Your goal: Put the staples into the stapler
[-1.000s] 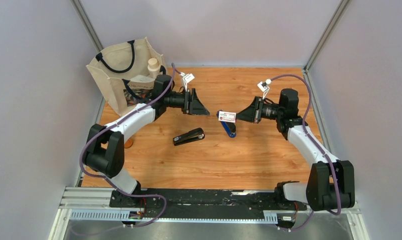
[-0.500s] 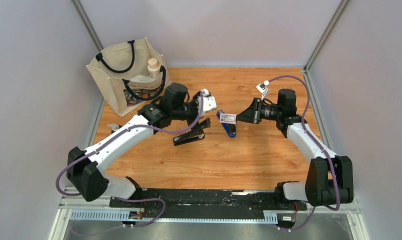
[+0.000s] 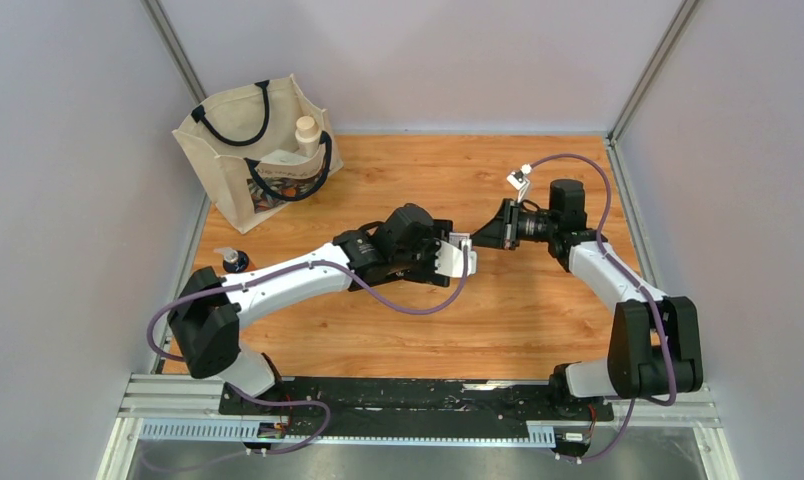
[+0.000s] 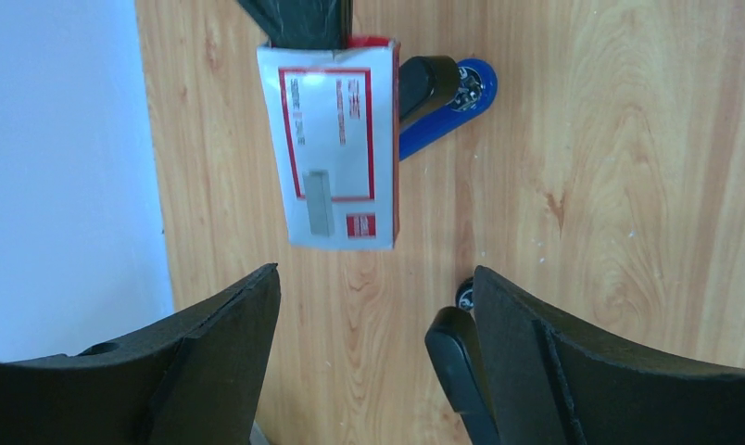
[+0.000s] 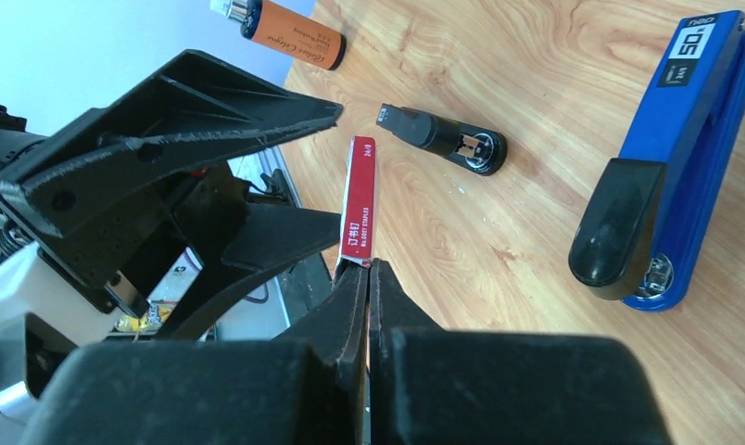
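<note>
The staples (image 4: 336, 139), a flat white box with red print, hang above the table with my right gripper (image 5: 366, 267) shut on one end. In the right wrist view the staples (image 5: 359, 199) show edge-on. The blue stapler (image 5: 684, 158) lies on the wood below, and in the left wrist view the stapler (image 4: 443, 116) peeks out behind the box. My left gripper (image 4: 376, 273) is open, its jaws facing the box with a gap between. In the top view the left arm covers the stapler, and the left gripper (image 3: 458, 258) meets the right gripper (image 3: 481, 238) at mid-table.
A black stapler (image 4: 457, 362) lies right under my left gripper's right finger. An orange bottle (image 5: 290, 37) lies on the wood farther off. A canvas tote bag (image 3: 258, 150) stands at the back left. A small bottle (image 3: 233, 260) sits near the left edge.
My left arm has swung from beside the tote bag to mid-table, over the black stapler, opening slightly. The right gripper has held the box about where it was.
</note>
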Robot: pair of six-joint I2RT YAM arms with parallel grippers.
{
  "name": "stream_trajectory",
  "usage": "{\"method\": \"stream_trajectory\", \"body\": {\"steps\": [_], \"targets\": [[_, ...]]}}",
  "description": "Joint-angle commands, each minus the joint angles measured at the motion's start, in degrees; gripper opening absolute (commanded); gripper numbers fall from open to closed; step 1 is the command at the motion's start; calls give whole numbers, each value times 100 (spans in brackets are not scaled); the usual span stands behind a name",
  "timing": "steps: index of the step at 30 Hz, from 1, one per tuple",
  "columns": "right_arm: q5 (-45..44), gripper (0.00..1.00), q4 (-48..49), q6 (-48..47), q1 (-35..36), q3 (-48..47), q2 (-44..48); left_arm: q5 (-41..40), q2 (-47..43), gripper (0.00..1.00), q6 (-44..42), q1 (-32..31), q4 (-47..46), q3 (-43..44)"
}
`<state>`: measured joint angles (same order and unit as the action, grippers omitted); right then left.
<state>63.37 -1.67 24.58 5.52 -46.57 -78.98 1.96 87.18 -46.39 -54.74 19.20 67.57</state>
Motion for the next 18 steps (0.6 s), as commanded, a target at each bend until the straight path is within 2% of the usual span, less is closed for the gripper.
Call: {"method": "stream_trajectory", "body": {"steps": [1,18], "targets": [[202,0,36,-102,133,-204,-47,-433,247,84,-151,-168,-365,388],[307,0,-123,-278,389,-274,-144,147,616,85,517,-248,189,854]]}}
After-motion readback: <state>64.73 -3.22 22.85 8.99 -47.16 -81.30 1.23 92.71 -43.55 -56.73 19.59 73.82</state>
